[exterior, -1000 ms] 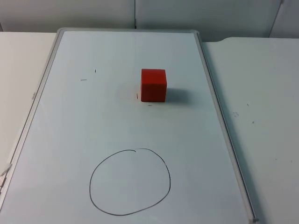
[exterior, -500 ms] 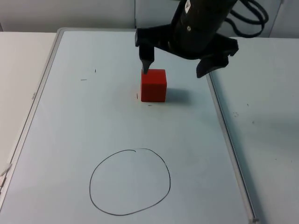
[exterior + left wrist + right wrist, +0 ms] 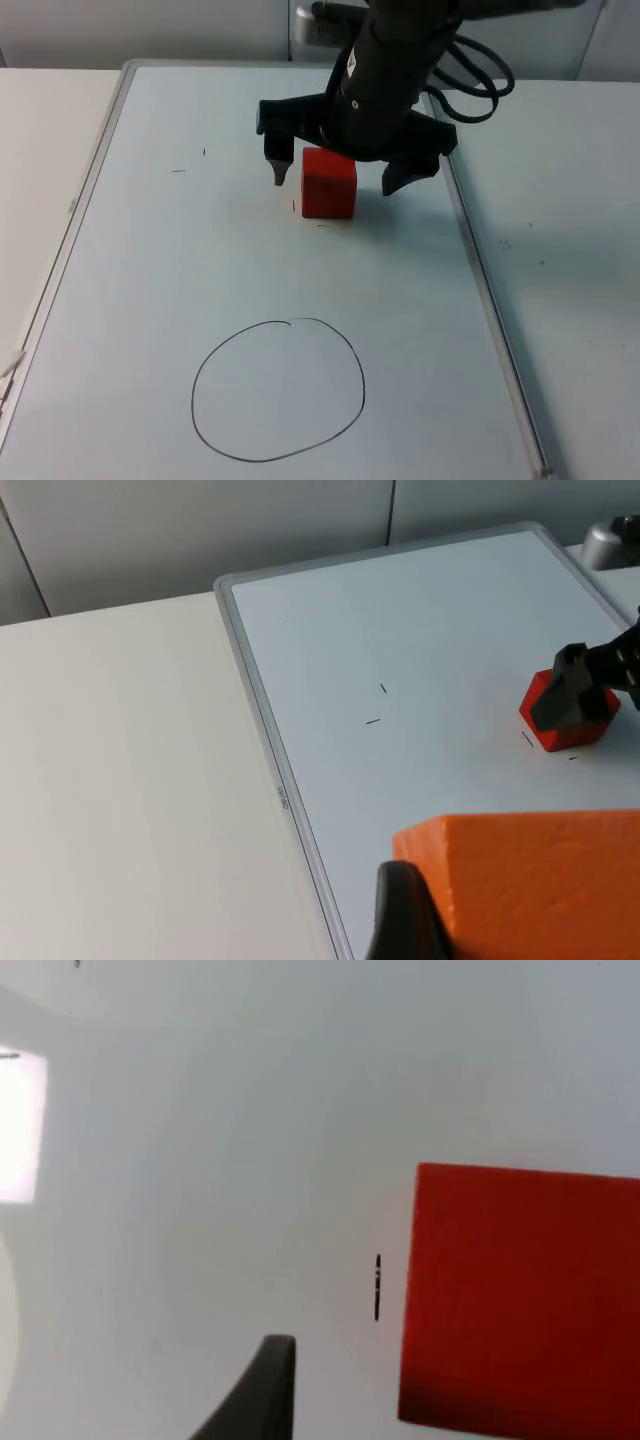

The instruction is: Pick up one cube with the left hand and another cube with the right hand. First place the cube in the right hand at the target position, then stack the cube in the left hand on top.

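A red cube (image 3: 328, 192) rests on the whiteboard (image 3: 140, 300), toward its far middle. My right gripper (image 3: 335, 177) hangs open directly over it, one fingertip (image 3: 279, 172) to the cube's left and the other to its right, both apart from it. The right wrist view shows the red cube (image 3: 520, 1300) close up beside a black fingertip (image 3: 262, 1390). An orange cube (image 3: 540, 870) sits in my left gripper (image 3: 520, 920), which is shut on it and held off to the board's left. From there the red cube (image 3: 585, 735) is partly hidden by a right finger.
A hand-drawn black circle (image 3: 193, 390) marks a spot on the near part of the whiteboard. The board's grey frame (image 3: 470, 250) runs along its right side, with bare white table (image 3: 570, 250) beyond. Small pen marks dot the board.
The right arm came into view from the far side and dropped lower and leftward. Its open fingers now straddle the red cube, which has not moved.
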Controlling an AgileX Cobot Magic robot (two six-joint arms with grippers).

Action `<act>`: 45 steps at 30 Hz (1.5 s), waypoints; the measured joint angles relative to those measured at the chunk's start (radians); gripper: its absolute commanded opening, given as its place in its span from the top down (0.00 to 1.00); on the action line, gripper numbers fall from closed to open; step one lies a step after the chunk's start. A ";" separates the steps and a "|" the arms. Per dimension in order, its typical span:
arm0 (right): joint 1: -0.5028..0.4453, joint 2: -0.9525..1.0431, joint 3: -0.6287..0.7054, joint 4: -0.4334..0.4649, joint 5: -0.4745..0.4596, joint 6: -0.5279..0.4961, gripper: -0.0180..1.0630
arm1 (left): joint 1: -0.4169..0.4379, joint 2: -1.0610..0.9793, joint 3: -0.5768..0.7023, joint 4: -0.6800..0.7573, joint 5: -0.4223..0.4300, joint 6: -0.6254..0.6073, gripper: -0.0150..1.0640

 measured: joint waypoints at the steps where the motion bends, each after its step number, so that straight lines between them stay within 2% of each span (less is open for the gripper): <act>1: 0.000 0.008 -0.005 0.000 -0.002 0.000 0.03 | 0.000 0.000 0.000 0.000 0.000 0.000 0.72; 7: 0.000 0.028 -0.007 -0.006 -0.041 0.004 0.03 | 0.000 0.000 0.000 0.000 0.000 0.000 0.72; 11: 0.000 0.028 -0.007 -0.054 -0.061 0.037 0.09 | 0.000 0.000 0.000 0.000 0.000 0.000 0.72; 15: 0.000 0.028 -0.007 -0.075 -0.063 0.055 0.28 | 0.000 0.000 0.000 0.000 0.000 0.000 0.72; 16: 0.000 0.028 -0.007 -0.077 -0.065 0.057 0.28 | 0.000 0.000 0.000 0.000 0.000 0.000 0.72; 18: 0.000 0.028 -0.007 -0.079 -0.070 0.066 0.42 | 0.000 0.000 0.000 0.000 0.000 0.000 0.72; 20: 0.000 0.028 -0.007 -0.082 -0.073 0.068 0.60 | 0.000 0.000 0.000 0.000 0.000 0.000 0.72; 21: 0.000 0.028 -0.007 -0.083 -0.076 0.071 0.60 | 0.000 0.000 0.000 0.000 0.000 0.000 0.72; 24: 0.000 0.028 -0.007 -0.083 -0.075 0.071 0.88 | 0.000 0.000 0.000 0.000 0.000 0.000 0.72; 25: 0.000 0.028 -0.007 -0.084 -0.075 0.071 0.88 | 0.000 0.000 0.000 0.000 0.000 0.000 0.72; 26: 0.000 0.028 -0.007 -0.084 -0.075 0.071 0.99 | 0.000 0.000 0.000 0.000 0.000 0.000 0.72; 34: 0.000 -0.013 -0.007 -0.086 -0.064 0.041 0.99 | 0.000 0.000 0.000 0.000 0.000 0.000 0.72; 38: 0.000 -0.093 -0.007 -0.086 -0.044 -0.026 0.99 | 0.000 0.000 0.000 0.000 0.000 0.000 0.72; 42: 0.000 -0.274 -0.007 -0.086 0.011 -0.160 0.99 | 0.000 0.000 0.000 0.000 0.000 0.000 0.72; 45: 0.000 -0.355 -0.007 -0.086 0.048 -0.220 0.99 | 0.000 0.000 0.000 0.000 0.000 0.000 0.72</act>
